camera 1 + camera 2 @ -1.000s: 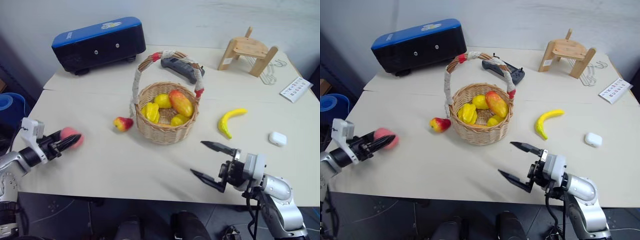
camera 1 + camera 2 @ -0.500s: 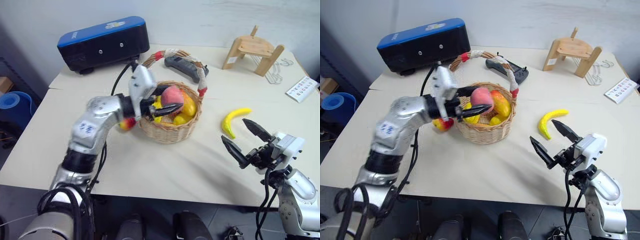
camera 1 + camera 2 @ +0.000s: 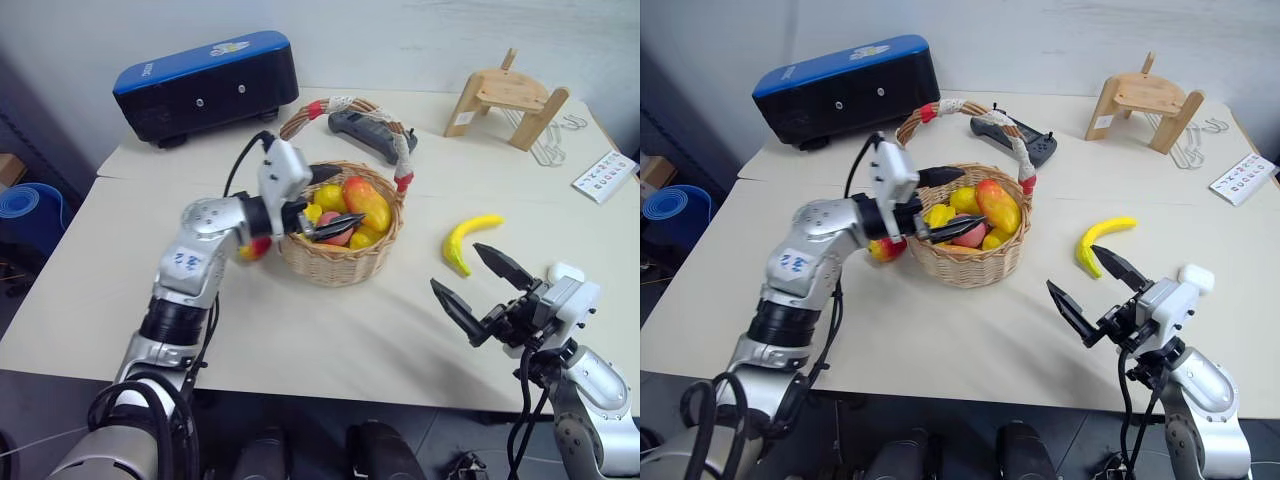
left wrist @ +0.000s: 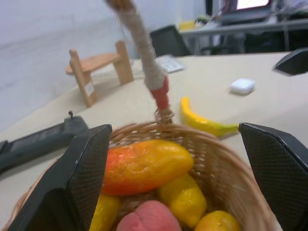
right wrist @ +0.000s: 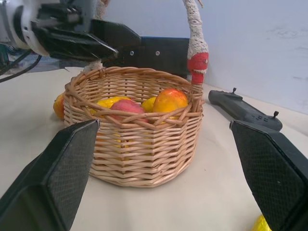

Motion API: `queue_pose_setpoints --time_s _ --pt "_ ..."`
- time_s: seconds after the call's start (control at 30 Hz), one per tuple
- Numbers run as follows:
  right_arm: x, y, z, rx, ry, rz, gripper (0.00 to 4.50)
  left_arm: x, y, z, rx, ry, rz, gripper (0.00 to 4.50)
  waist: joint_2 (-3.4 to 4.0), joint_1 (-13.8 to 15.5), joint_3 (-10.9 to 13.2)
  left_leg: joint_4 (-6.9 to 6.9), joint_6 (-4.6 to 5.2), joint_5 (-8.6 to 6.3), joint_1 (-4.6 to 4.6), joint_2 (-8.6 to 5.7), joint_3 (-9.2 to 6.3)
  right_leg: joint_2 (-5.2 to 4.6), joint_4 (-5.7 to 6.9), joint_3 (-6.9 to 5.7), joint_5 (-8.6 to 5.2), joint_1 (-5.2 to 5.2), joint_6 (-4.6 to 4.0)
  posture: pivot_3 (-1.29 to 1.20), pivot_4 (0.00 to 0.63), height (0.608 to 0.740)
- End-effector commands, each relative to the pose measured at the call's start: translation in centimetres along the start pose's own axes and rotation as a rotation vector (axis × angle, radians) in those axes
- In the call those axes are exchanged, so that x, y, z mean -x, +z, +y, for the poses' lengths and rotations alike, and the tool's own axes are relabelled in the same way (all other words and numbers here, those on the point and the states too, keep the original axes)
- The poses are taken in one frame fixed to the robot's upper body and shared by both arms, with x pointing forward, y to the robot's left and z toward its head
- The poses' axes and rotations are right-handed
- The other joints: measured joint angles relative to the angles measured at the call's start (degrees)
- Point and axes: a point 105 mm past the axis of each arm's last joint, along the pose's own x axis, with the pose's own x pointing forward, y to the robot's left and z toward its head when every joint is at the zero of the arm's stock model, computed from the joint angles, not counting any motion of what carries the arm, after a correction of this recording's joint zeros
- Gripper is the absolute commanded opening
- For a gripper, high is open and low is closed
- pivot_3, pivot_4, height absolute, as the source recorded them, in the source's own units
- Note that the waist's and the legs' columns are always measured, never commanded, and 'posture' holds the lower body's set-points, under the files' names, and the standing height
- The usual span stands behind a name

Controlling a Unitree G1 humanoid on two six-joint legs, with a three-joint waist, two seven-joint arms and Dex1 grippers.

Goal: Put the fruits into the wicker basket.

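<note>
Left gripper (image 3: pixel 333 203) hovering over wicker basket (image 3: pixel 340 262), fingers spread, gripping nothing; peach (image 4: pixel 150 217) lying inside. Right gripper (image 3: pixel 478 287) gaping empty near banana (image 3: pixel 466 240). Apple-like fruit (image 3: pixel 880 249) sitting behind left arm.

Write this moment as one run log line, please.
left gripper: open over wicker basket | peach: in basket | banana, apple: on table | right gripper: open, empty

A pale beige flat-topped counter (image 3: pixel 300 330) stands against a plain white wall (image 3: pixel 400 40). Dark floor (image 3: pixel 60 400) lies below it, with a blue rolled mat (image 3: pixel 25 205) to one side.
</note>
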Motion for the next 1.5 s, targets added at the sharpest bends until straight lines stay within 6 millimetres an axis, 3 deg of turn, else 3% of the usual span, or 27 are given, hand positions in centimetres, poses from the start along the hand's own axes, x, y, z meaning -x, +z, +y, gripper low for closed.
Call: queue_pose_setpoints --time_s 0.03,0.13,0.23,0.3,0.37,0.43,0.5,0.6,0.8,1.0,1.2,1.43,1.5 --pt "-0.4 0.9 1.0 0.025 0.108 -0.028 4.5 6.1 0.0 -1.7 -0.032 -0.054 0.012 4.44 0.05 -1.01 0.0 -0.06 0.0 0.0 0.05 0.02 0.02 0.0 -0.01 0.01 0.0 0.01 0.0 0.0 0.15 0.74" --pt "-0.6 0.6 2.0 0.035 0.218 -0.022 4.5 12.8 -2.9 -1.1 0.003 0.159 0.182 4.44 0.04 -1.35 0.03 -0.11 -0.01 0.0 0.1 0.04 -0.05 0.0 -0.01 -0.01 -0.01 0.04 -0.02 0.0 0.15 0.74" --pt "-0.5 0.0 3.0 0.044 0.314 0.0 4.5 18.2 -3.2 0.0 0.045 0.42 0.208 4.48 -0.05 -0.68 0.1 -0.09 0.02 -0.02 0.05 0.01 -0.19 -0.1 -0.06 -0.04 -0.01 0.06 -0.02 0.0 0.15 0.74" --pt "-0.4 -0.2 3.4 0.053 0.351 0.006 4.5 21.4 -3.9 -0.4 0.09 0.516 0.256 4.48 -0.11 -0.21 0.1 -0.03 0.1 -0.06 0.01 -0.09 -0.45 -0.17 -0.15 -0.03 -0.01 0.21 -0.02 0.0 0.15 0.74" --pt "-0.6 -0.3 3.9 0.028 0.371 0.002 4.5 26.1 -5.5 -1.4 0.161 0.661 0.339 4.48 -0.09 0.07 0.09 -0.03 0.14 -0.1 0.02 -0.12 -0.59 -0.18 -0.33 -0.03 -0.01 0.37 -0.02 0.0 0.15 0.74" --pt "-0.9 -0.2 4.6 0.015 0.395 -0.003 4.5 29.3 -6.8 -2.6 0.231 0.734 0.424 4.48 -0.07 -0.05 0.1 -0.07 0.17 -0.17 0.05 -0.12 -0.6 -0.18 -0.41 -0.04 -0.01 0.42 -0.02 0.0 0.15 0.74" --pt "-1.3 0.1 5.3 0.016 0.424 -0.011 4.5 31.2 -7.4 -2.7 0.227 0.779 0.488 4.48 -0.1 -0.03 0.11 -0.1 0.16 -0.19 0.05 -0.11 -0.62 -0.18 -0.39 -0.07 -0.01 0.39 -0.03 0.0 0.15 0.74" --pt "-2.2 1.0 6.0 0.015 0.441 -0.032 4.5 29.7 -6.6 -1.8 0.242 0.726 0.433 4.48 -0.19 0.71 0.1 -0.09 0.2 -0.21 -0.02 -0.13 -0.82 -0.19 -0.41 -0.15 -0.03 0.41 -0.06 0.0 0.15 0.74" --pt "-3.3 1.8 5.9 0.034 0.428 -0.041 4.5 19.5 -5.6 1.8 0.183 0.411 0.295 4.48 -0.14 1.52 0.11 -0.08 -0.01 -0.08 -0.03 -0.29 -1.3 -0.29 -0.68 -0.1 -0.05 0.81 -0.11 0.0 0.15 0.74" --pt "-3.7 2.0 5.2 0.052 0.385 -0.035 4.5 13.0 -7.4 5.0 0.175 0.285 0.3 4.48 -0.13 0.35 0.11 -0.09 0.04 -0.06 -0.05 -0.26 -1.26 -0.09 -0.46 -0.32 0.07 0.79 0.11 0.0 0.15 0.74" --pt "-3.7 2.2 5.3 0.063 0.353 -0.029 4.5 9.9 -9.8 5.4 0.212 0.181 0.319 4.48 -0.15 -0.19 0.11 0.16 0.0 -0.03 -0.73 -0.18 -1.18 -0.05 0.03 -0.76 0.08 -0.1 0.14 0.0 0.15 0.74" --pt "-3.6 2.5 5.4 0.069 0.308 -0.021 4.5 8.3 -12.3 5.3 0.26 0.165 0.365 4.48 -0.18 0.56 0.13 0.83 0.02 -0.02 -0.86 -0.18 -1.22 -0.12 0.01 -0.9 0.08 -0.01 0.14 0.0 0.15 0.74" --pt "-3.5 2.4 5.3 0.071 0.301 -0.017 4.5 8.2 -12.7 5.0 0.264 0.157 0.368 4.08 -0.18 0.58 0.13 0.87 0.03 -0.03 -0.86 -0.2 -1.22 -0.15 0.02 -0.88 0.08 0.02 0.14 0.0 0.15 0.74"
